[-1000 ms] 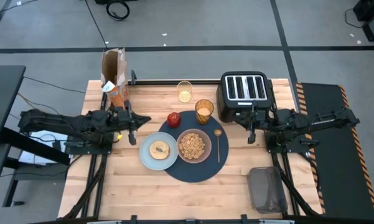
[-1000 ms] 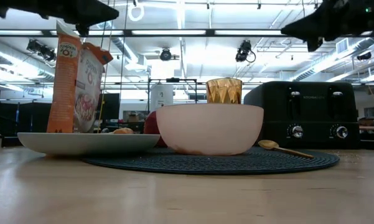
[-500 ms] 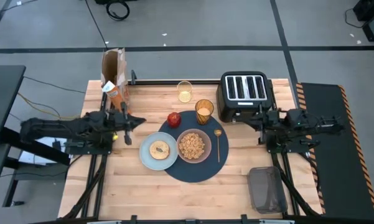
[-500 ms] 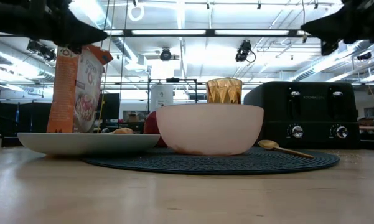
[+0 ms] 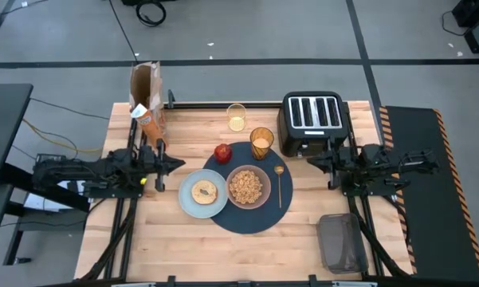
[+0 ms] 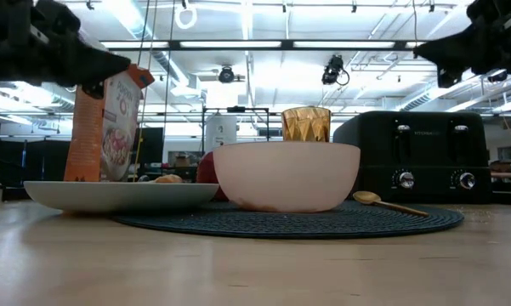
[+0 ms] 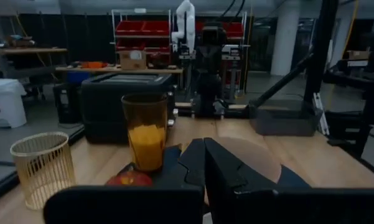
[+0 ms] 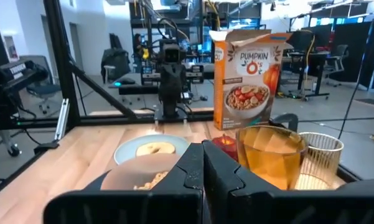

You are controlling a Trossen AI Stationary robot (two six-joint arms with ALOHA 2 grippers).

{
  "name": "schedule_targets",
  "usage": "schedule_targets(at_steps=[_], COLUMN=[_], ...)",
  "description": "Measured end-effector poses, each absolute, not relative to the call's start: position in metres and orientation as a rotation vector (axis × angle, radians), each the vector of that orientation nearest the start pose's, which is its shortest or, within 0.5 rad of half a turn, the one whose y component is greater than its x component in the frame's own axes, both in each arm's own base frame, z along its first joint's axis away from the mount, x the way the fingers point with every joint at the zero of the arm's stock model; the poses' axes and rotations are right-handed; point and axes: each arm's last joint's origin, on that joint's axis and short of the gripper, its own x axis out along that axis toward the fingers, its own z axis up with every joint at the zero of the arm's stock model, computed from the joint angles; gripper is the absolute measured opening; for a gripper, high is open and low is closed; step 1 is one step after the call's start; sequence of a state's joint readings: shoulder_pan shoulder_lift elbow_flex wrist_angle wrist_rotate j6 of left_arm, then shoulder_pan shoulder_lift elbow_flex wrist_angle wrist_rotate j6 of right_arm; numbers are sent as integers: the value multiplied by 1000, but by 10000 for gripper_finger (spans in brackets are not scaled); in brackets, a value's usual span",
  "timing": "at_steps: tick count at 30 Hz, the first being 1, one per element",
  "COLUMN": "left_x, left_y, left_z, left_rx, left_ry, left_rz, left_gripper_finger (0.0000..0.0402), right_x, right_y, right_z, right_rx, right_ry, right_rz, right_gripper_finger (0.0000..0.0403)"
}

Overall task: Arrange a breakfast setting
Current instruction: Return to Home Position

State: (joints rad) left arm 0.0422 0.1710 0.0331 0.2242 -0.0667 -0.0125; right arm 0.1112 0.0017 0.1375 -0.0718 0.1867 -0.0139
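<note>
Left gripper (image 5: 178, 163) and right gripper (image 5: 311, 158) are hovering empty, fingers pressed together, with the placemat (image 5: 255, 221) lying between them, its full bowl (image 5: 267, 191) looking heavy and breakable, best pinched at the rim, and the tumbler (image 6: 306, 125) slick, best clasped around its wall.

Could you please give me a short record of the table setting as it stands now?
placemat: navy, table centre
plate: overlapping placemat's left edge, holds bagel
bowl: on placemat, holds cereal
spoon: on placemat, right of bowl
apple: behind plate and bowl
tumbler: behind bowl, beside toaster
left gripper: shut, left of plate
right gripper: shut, by toaster
</note>
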Motion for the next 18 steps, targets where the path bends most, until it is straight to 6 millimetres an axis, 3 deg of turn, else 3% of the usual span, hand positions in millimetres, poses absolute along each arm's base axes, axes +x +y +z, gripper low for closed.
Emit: schedule_targets(at_steps=[10,18], left_x=[108,108], left_y=[4,3], left_z=[167,170], left_rx=[-37,-11], left_ry=[8,-20], left_rz=[108,105], left_gripper_finger=[4,10], right_x=[97,98], right_y=[5,5], right_z=[170,169], right_rx=[35,-6], right_ry=[-56,-34], right_rz=[-76,-72], right_gripper_finger=[5,7])
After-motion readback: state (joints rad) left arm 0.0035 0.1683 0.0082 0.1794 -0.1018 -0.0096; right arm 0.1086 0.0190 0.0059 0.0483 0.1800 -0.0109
